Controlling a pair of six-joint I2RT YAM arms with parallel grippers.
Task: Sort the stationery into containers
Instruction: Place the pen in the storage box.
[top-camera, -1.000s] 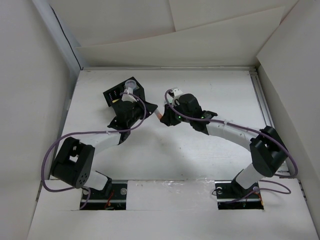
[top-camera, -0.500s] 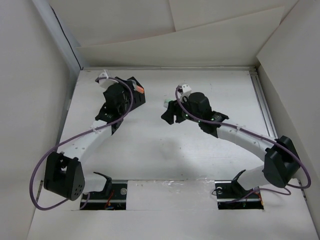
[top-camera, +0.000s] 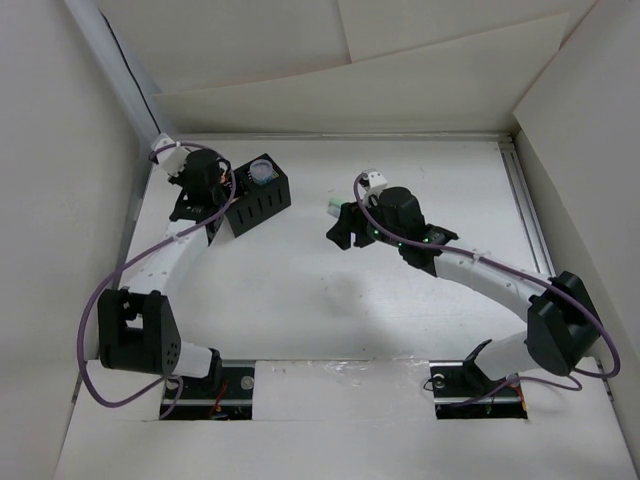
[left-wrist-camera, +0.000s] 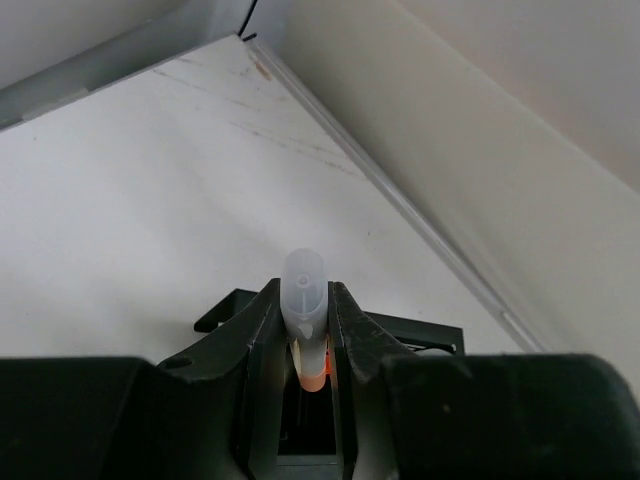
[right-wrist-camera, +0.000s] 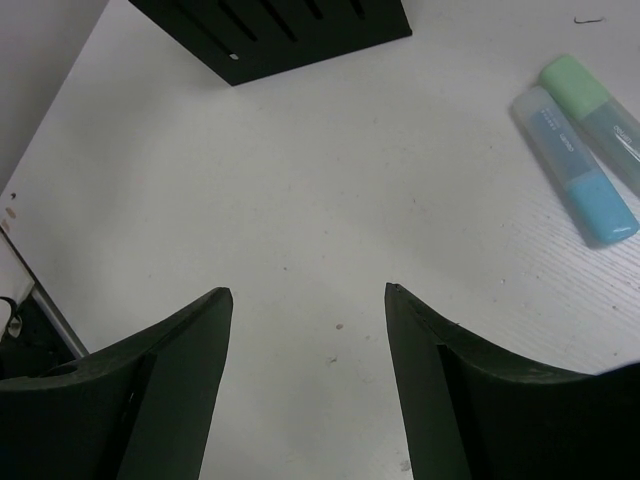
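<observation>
My left gripper (left-wrist-camera: 305, 300) is shut on an orange bar (left-wrist-camera: 312, 372) whose translucent cap pokes out past the fingertips. In the top view this gripper (top-camera: 190, 186) hangs near the table's far-left corner, just left of the black organiser box (top-camera: 262, 203). A bluish-white roll (top-camera: 262, 172) lies in the box. My right gripper (right-wrist-camera: 307, 292) is open and empty above bare table; it also shows in the top view (top-camera: 342, 226). A light-blue bar (right-wrist-camera: 578, 172) and a pale green bar (right-wrist-camera: 598, 110) lie side by side to its right. The box's slotted side (right-wrist-camera: 290, 25) is ahead of it.
The left wall and its grey rail (top-camera: 140, 215) stand close to the left gripper, and the back wall (top-camera: 330, 110) is just beyond. In the left wrist view the seam of table and wall (left-wrist-camera: 400, 205) runs diagonally. A rail (top-camera: 530, 230) lines the table's right edge.
A second ago both grippers met beside the box. The left arm has swung left toward the far-left corner with the orange bar. The right gripper drew back slightly to the right.
</observation>
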